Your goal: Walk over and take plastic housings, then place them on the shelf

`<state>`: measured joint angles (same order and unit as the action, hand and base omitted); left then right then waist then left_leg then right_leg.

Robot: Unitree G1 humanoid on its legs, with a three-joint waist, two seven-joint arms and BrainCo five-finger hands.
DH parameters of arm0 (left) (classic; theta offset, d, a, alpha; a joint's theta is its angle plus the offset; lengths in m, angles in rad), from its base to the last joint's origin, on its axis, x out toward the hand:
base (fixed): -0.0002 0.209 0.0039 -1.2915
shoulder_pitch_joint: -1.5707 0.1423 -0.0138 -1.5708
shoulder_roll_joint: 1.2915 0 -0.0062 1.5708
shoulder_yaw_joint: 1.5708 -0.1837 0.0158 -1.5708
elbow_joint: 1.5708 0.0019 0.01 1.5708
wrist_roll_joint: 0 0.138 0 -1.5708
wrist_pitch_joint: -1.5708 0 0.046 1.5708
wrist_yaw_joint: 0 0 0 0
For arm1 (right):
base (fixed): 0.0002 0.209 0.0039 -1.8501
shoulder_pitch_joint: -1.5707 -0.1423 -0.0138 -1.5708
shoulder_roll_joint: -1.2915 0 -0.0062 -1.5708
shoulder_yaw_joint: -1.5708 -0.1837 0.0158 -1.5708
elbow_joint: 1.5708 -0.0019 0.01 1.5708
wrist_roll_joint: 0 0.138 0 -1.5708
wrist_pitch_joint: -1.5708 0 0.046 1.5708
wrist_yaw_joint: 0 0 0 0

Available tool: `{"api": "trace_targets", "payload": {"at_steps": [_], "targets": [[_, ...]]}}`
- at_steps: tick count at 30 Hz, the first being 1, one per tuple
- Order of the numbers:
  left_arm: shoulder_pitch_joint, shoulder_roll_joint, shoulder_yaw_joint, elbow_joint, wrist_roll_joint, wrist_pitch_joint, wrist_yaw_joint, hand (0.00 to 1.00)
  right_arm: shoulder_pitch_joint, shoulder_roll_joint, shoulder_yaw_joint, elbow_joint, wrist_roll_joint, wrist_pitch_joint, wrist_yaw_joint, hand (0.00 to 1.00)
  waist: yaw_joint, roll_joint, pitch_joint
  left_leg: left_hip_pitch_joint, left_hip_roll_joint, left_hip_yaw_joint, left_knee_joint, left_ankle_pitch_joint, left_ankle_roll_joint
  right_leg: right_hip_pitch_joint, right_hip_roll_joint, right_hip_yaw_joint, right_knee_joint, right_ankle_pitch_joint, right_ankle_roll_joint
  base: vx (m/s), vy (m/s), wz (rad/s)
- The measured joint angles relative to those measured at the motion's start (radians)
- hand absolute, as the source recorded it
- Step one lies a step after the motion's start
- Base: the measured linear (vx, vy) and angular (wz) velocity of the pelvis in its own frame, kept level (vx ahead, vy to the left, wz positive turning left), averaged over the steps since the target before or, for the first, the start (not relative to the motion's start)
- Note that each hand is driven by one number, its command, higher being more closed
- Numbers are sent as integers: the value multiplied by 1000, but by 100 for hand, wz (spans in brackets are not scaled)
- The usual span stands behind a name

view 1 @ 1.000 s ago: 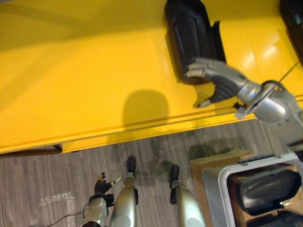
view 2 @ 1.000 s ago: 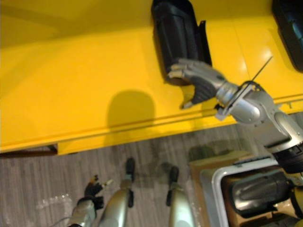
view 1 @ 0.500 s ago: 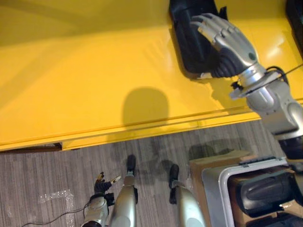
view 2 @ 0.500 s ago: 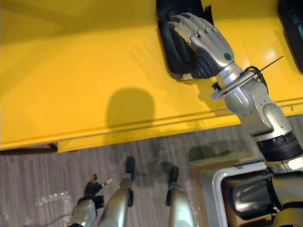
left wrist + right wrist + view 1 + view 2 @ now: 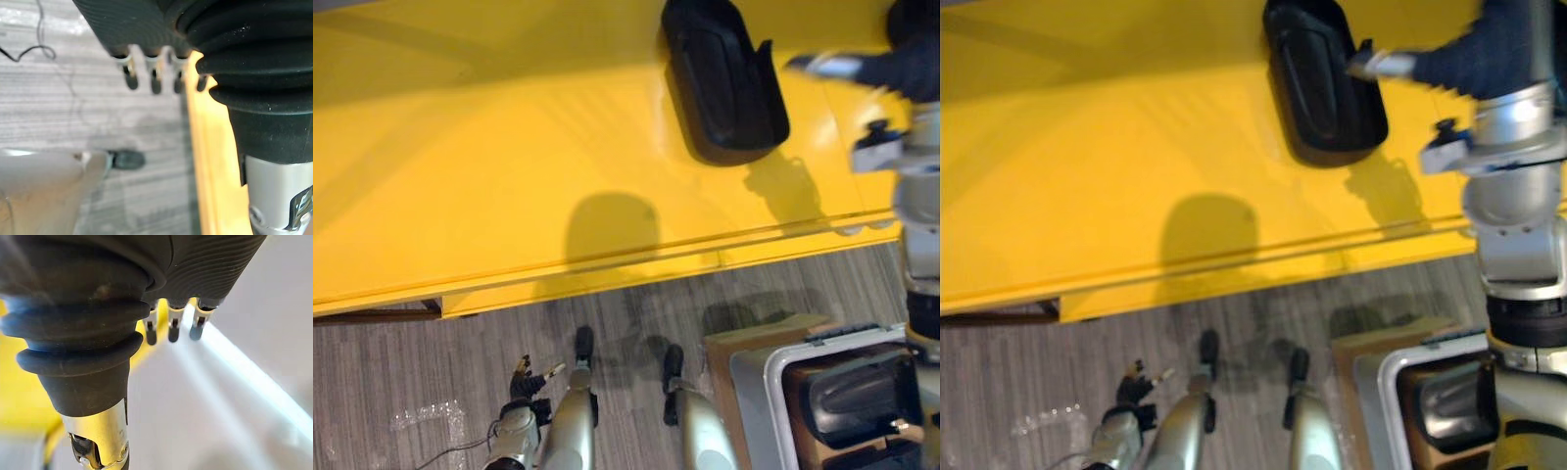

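Housing (image 5: 724,83) lies flat on the shelf (image 5: 489,166), stable unheld; right hand (image 5: 1469,59) beside it shows straight, empty fingers; left hand (image 5: 524,380) relaxed.

Dark ribbed cover (image 5: 210,264) over the right hand (image 5: 1474,54) — silver fingers (image 5: 173,328), dark tips, a shiny metal wrist cuff (image 5: 98,435); the left hand (image 5: 523,380) matches, on a silver-grey arm (image 5: 512,441).

Bright, even light from above on the yellow shelf (image 5: 460,147), with pale sheen toward its right end and faint streaks midway. Thin dark shadow hugging the near edge of the housing (image 5: 724,78). Motion smear over the right hand (image 5: 1469,59). Dimmer on the floor (image 5: 411,372), with small glints. Washed-out white past the right fingers (image 5: 172,328); left fingers (image 5: 154,81) dark and soft.
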<state>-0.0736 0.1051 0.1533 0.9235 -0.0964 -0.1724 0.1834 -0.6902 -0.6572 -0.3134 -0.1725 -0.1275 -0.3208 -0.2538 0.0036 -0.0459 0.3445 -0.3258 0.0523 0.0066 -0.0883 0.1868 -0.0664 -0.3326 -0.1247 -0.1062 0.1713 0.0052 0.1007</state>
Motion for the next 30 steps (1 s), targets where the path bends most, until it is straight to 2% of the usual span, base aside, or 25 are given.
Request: {"api": "trace_targets", "payload": {"at_steps": [2, 4, 6, 9, 10, 13, 16, 19, 20, 22, 25, 29, 30], "targets": [[21, -4, 15, 0, 23, 1, 5, 0, 84, 64, -86, -19, 14, 1, -36, 0, -9, -1, -12, 28, 0, 1, 0, -6, 3, 34, 0, -1, -12, -1, 2, 74, -21, 0], [57, -13, 33, 0, 36, 2, 9, 0, 232, 133, -186, -39, 17, 2, -60, 0, -21, 0, -66, 53, -1, 3, 0, -21, 2, 68, 2, -3, -34, -3, 2, 102, -21, -1], [74, -18, 42, 0, 38, 2, 10, 0, 342, 196, -275, -61, 17, 2, -82, 0, -26, -1, -98, 77, 1, 5, -1, -32, -1, 98, 3, -3, -49, -5, 2, 102, -14, -5], [99, -27, 77, 2, 62, 10, 10, 0, 485, 306, -381, -62, 17, 3, -122, 0, -51, -6, -148, 108, 8, 19, -1, -49, -7, 129, 5, 3, -66, -7, 0, 83, -6, -11], [102, -28, 82, 2, 68, 11, 10, 0, 504, 322, -391, -62, 17, 3, -124, 0, -52, -8, -155, 112, 9, 25, -1, -50, -7, 129, 6, 8, -66, -7, 0, 87, -17, -36], [145, -42, 112, 14, 77, 31, 10, 0, 695, 509, -422, -62, 38, 14, -138, 0, -83, -13, -203, 171, 24, 84, -1, -78, -17, 161, 20, 59, -79, -9, 0, 58, -19, -46], [168, -46, 121, 37, 101, 43, 10, 0, 812, 624, -419, -51, 69, 22, -124, 0, -103, -15, -235, 197, 36, 127, -1, -93, -25, 161, 32, 103, -81, -10, -2, 39, -27, -59], [213, -61, 118, 46, 116, 46, 7, 0, 930, 746, -375, -17, 151, 24, -83, 0, -129, -21, -255, 264, 55, 247, -1, -119, -37, 160, 60, 210, -80, -6, 3, 32, -19, -94], [217, -63, 118, 47, 116, 47, 7, 0, 935, 752, -366, -10, 155, 24, -81, 0, -129, -22, -256, 273, 56, 261, -1, -122, -38, 159, 63, 225, -80, -4, 3, 17, -2, -117], [225, -69, 109, 59, 117, 50, 3, 0, 969, 749, -302, 28, 175, 30, -64, 0, -140, -20, -260, 322, 66, 359, -1, -144, -49, 157, 81, 305, -86, 10, 10, 11, 5, -114], [217, -73, 99, 59, 124, 46, 2, 0, 1015, 743, -270, 28, 186, 40, -34, 0, -163, -8, -266, 341, 72, 398, 0, -152, -55, 156, 89, 324, -101, 19, 3, 9, -14, -53], [223, -75, 98, 65, 143, 46, 4, 0, 1029, 741, -241, 28, 194, 42, -9, 0, -162, 6, -274, 351, 83, 421, 6, -163, -64, 138, 106, 344, -103, 22, 1, 29, -28, -30], [226, -75, 99, 64, 142, 44, 7, 0, 1026, 738, -201, 29, 194, 42, -8, 0, -152, 5, -276, 337, 79, 412, 41, -186, -76, 122, 112, 366, -96, 24, -1, 47, -16, -51]]}}
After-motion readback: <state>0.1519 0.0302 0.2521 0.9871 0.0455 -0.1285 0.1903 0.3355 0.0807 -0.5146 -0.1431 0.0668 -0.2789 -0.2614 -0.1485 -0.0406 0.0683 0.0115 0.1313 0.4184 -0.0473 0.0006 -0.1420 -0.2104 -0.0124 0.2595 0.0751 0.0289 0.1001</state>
